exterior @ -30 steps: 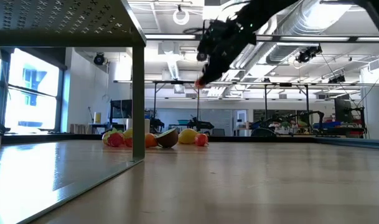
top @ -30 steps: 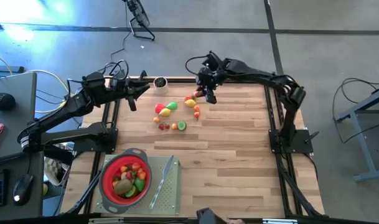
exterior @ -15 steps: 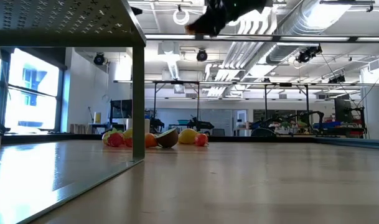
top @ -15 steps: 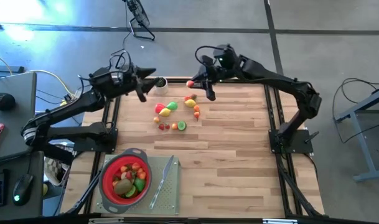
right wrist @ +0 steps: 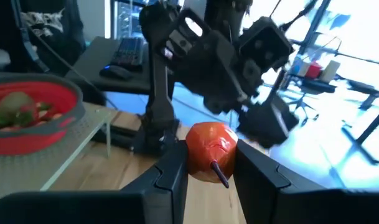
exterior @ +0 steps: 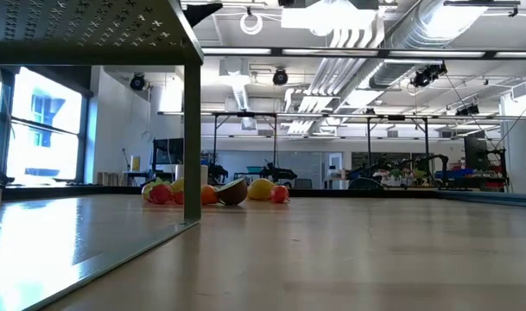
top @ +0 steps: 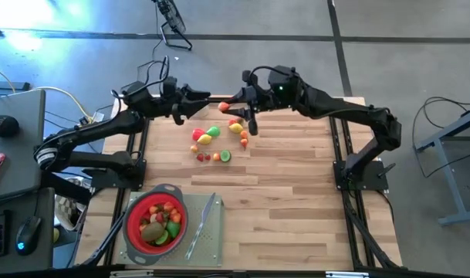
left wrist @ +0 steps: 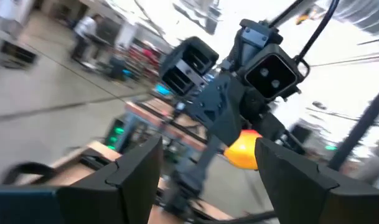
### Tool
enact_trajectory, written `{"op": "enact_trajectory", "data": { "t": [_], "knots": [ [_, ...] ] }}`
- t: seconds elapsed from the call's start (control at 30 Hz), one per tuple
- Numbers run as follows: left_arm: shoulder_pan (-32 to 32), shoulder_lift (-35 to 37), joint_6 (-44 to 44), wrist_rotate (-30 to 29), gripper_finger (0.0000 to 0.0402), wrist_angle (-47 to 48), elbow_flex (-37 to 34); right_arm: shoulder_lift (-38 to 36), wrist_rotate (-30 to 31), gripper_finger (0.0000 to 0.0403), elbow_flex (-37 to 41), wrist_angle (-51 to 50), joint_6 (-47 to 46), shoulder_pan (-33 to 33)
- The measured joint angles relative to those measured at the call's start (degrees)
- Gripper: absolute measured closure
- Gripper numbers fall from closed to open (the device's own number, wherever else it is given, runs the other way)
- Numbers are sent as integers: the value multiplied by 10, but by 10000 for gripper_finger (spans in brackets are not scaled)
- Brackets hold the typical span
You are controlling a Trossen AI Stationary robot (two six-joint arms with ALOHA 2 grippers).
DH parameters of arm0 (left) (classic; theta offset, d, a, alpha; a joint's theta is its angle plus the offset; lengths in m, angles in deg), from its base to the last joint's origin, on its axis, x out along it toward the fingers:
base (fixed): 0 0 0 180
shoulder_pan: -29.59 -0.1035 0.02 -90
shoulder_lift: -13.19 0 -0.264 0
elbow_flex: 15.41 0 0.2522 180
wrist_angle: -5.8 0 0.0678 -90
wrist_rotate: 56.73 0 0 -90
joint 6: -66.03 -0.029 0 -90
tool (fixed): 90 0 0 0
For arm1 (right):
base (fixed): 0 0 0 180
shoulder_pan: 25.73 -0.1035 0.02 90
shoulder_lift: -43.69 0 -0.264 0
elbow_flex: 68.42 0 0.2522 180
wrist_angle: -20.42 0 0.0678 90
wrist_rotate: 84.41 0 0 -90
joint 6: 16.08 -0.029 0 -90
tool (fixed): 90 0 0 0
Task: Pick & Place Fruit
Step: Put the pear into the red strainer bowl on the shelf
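Clamped in my right gripper (right wrist: 209,169), an orange-red fruit (right wrist: 211,151) hangs above the far edge, facing my spread left gripper (top: 202,100). Several sit in the strainer (top: 131,224); about ten remain mid-table (top: 218,139).

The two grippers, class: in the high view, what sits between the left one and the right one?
In the high view, only the red-orange toy fruit shows there, held by the right gripper and facing the open left gripper.
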Motion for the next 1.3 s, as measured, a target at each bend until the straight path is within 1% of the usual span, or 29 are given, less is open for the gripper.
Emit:
{"op": "enact_trajectory", "data": {
  "t": [0.07,0.17,0.3,0.37,0.5,0.57,0.67,0.73,0.87,1.0,1.07,1.17,1.3],
  "knots": [
    [1,-4,30,15,151,-15,0,0,24,301,0,11,0,-13],
    [12,-6,83,12,151,-22,0,0,47,301,0,23,7,-30],
    [37,-6,91,6,151,-44,0,0,88,301,0,27,16,-45],
    [58,-6,97,-17,151,-45,0,0,92,301,0,27,16,-52],
    [109,-6,97,-93,151,-44,0,0,95,301,0,30,26,-65],
    [131,-6,94,-125,151,-44,0,0,106,301,0,35,31,-72],
    [153,-6,90,-140,151,-44,0,0,121,301,0,40,32,-79],
    [158,-6,80,-145,151,-44,0,0,125,301,0,42,43,-82],
    [158,-6,83,-150,151,-44,0,0,158,300,0,48,46,-89],
    [158,-6,84,-151,151,-44,0,1,160,300,0,47,45,-90],
    [159,-9,89,-166,151,-47,0,2,161,300,0,48,43,-91],
    [158,-28,104,-180,151,-69,0,5,166,300,0,43,43,-90],
    [158,-51,108,-175,151,-117,0,6,176,300,0,44,45,-90]
  ]
}}
